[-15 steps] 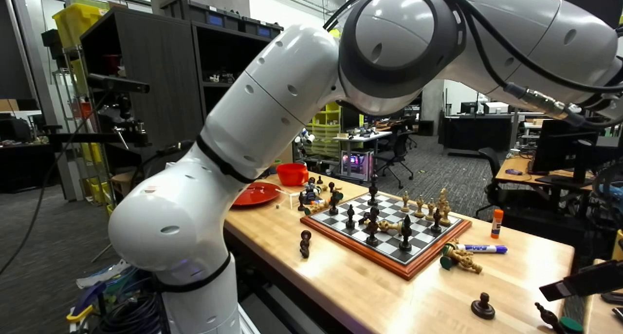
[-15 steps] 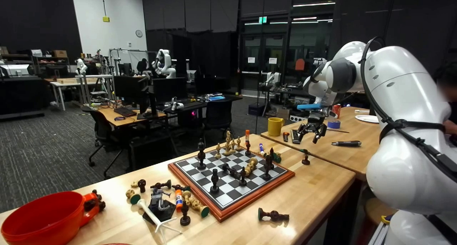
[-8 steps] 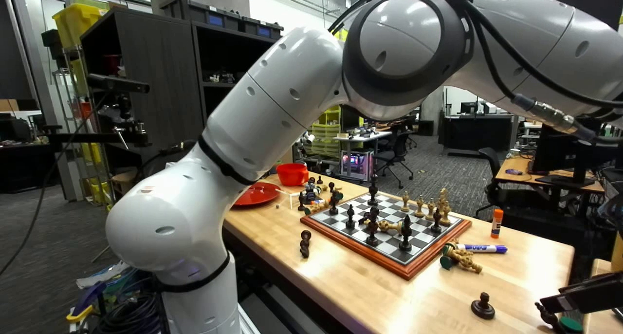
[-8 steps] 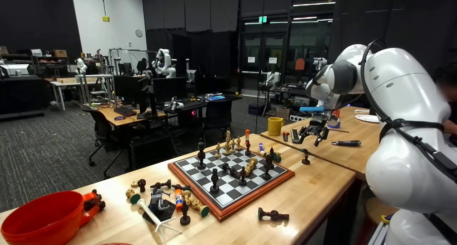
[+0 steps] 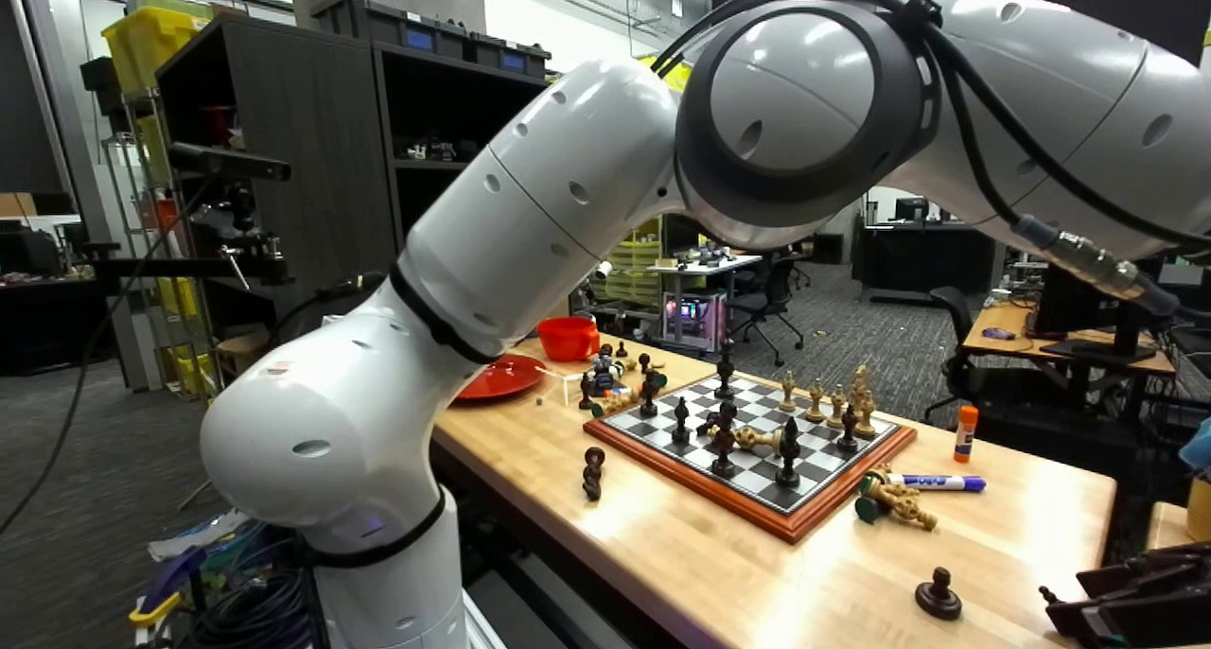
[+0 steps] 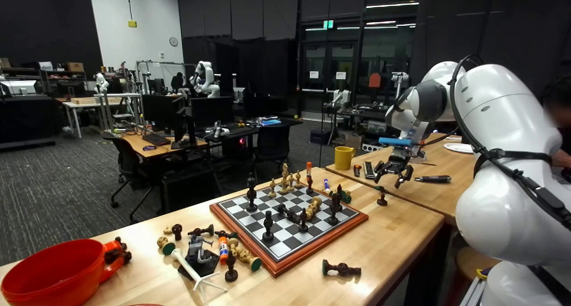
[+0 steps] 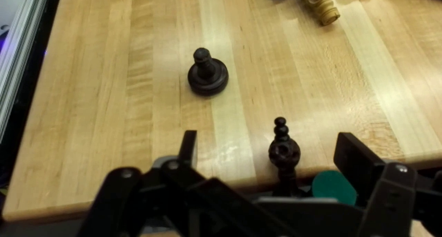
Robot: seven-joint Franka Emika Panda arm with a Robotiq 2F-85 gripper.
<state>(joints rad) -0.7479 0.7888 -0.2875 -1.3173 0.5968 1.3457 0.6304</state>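
My gripper point(image 7: 267, 140) stands open low over the table's end, in the wrist view. Between its spread fingers point(image 7: 359, 154) is a dark carved chess piece point(image 7: 285, 154), with room on both sides. A green felt disc point(image 7: 333, 187) shows by its lower end, close to the right-hand finger; how the two join is hidden. A dark pawn point(image 7: 207, 76) stands upright ahead of the fingers, also visible in both exterior views. In an exterior view the gripper point(image 6: 388, 182) hangs just above and behind that pawn point(image 6: 382, 200). Nothing is held.
A chessboard point(image 5: 691, 483) with standing and fallen pieces lies farther along the table. Near its corner are a light piece point(image 5: 899, 505), a marker point(image 5: 941, 483) and a glue stick point(image 5: 965, 433). The adjoining table holds a yellow mug point(image 6: 343, 158) and a black-handled tool point(image 6: 432, 179).
The gripper has come down and slightly to the right in an exterior view, and now hides most of the green-based piece from the opposite camera. Its fingers stay open; the pieces have not moved.
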